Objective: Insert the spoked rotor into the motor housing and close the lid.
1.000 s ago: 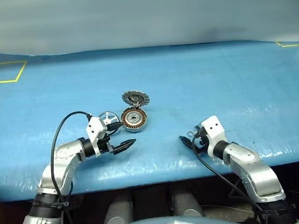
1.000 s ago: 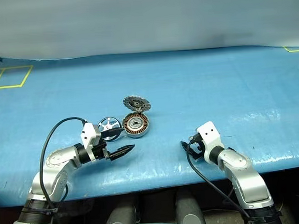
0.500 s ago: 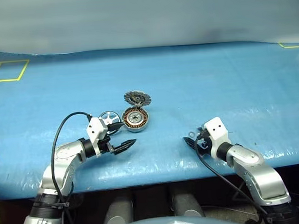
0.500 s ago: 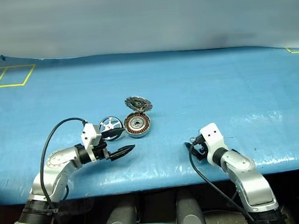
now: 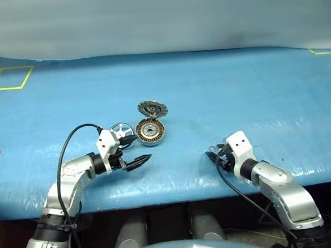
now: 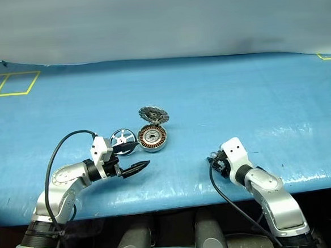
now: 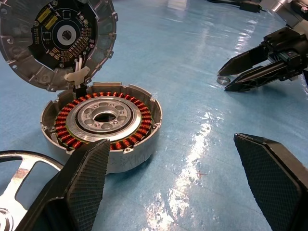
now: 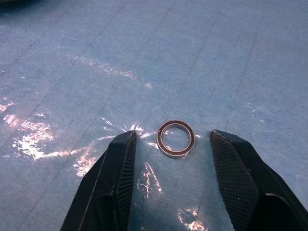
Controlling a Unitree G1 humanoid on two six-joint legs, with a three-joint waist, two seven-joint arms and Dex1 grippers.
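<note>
blue table cover; rotor uninserted. left gripper spread empty; right gripper parted around small ring, ungrasped. next: grasp ring.

text: none legible | labels: none | brands: none | numbers: none | signs: none

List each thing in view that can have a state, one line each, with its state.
motor housing: open, copper windings exposed, no rotor inside.
lid: raised, standing at the housing's far edge, inner face showing.
spoked rotor: lying flat on the table beside the housing.
small ring: flat on the table between the right hand's fingers.
left hand: open, empty.
right hand: open, holding nothing.
</note>
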